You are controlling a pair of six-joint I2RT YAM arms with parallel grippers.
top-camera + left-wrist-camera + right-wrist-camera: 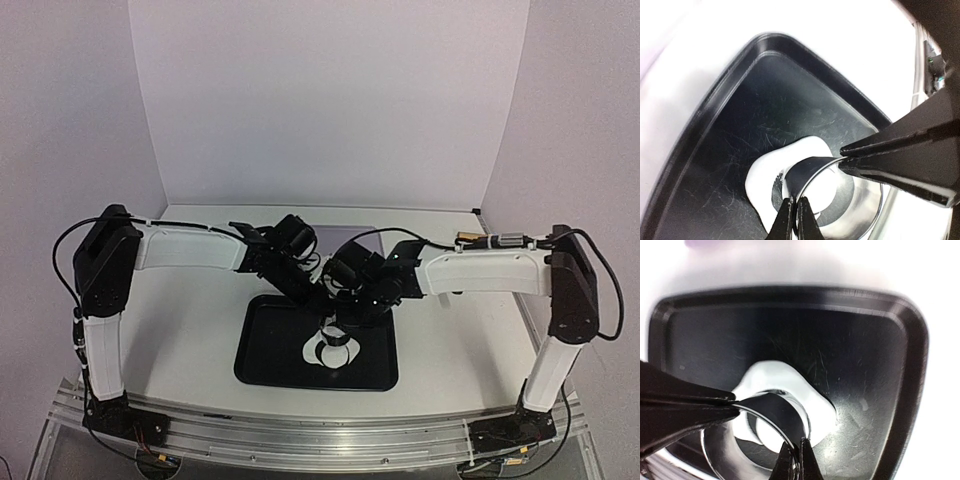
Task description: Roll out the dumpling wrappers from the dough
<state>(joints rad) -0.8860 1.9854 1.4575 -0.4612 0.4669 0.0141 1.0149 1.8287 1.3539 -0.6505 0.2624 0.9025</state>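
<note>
Broad white counter [190,330], with left arm [185,245] and right arm [490,270] rising from its near corners and bending inward to meet above the middle. Black tray [265,340] lying toward the middle of the counter's near edge. Inside the tray, close to its near edge and about midway along, flattened white dough [765,377] of uneven outline. Above the dough, a thin metal ring [777,407], more white showing within its circle. Left jaws pinched shut on the ring's rim; right jaws likewise clamped on the same rim, further round. Impossible to tell whether the ring is flat or tilted.
</note>
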